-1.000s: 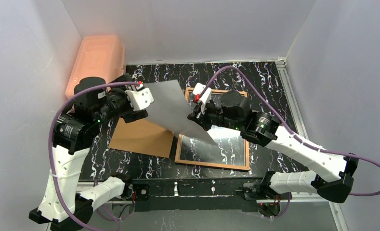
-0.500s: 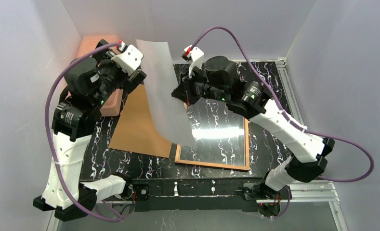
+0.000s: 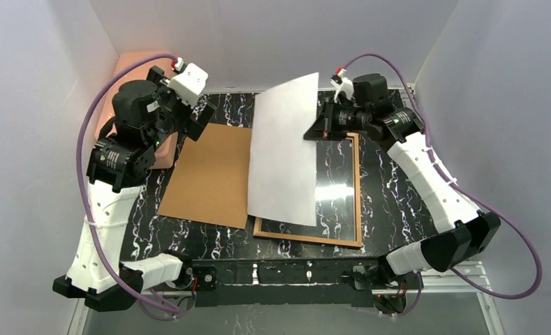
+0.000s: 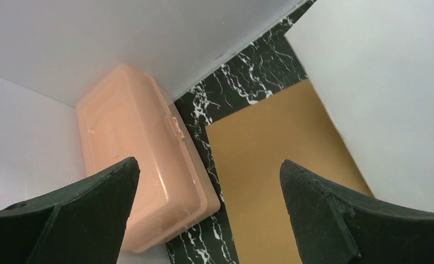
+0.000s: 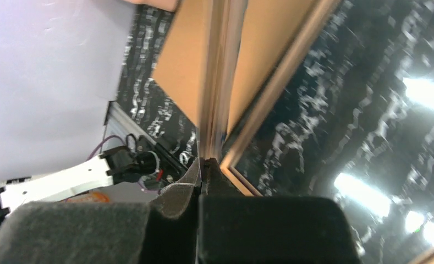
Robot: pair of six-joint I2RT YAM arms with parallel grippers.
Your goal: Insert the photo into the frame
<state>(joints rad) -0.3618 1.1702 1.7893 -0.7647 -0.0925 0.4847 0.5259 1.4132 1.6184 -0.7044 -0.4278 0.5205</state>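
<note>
Right gripper (image 3: 316, 130) clamps the photo (image 3: 284, 153) by its right edge; sheet hangs slanted over the frame (image 3: 359, 188). Left gripper (image 4: 208, 165) wide open, empty. Risk: single-edge hold lets it sag onto backing board (image 3: 206, 174).

Top cam: high at 6 o'clock, looking down on whole table (image 3: 391, 209). Left wrist: mid-range, faces pink box (image 4: 143, 165) at 10 o'clock. Right wrist: tight along photo (image 5: 219, 82) edge, facing 7 o'clock. All three share brown board (image 3: 202, 174).
</note>
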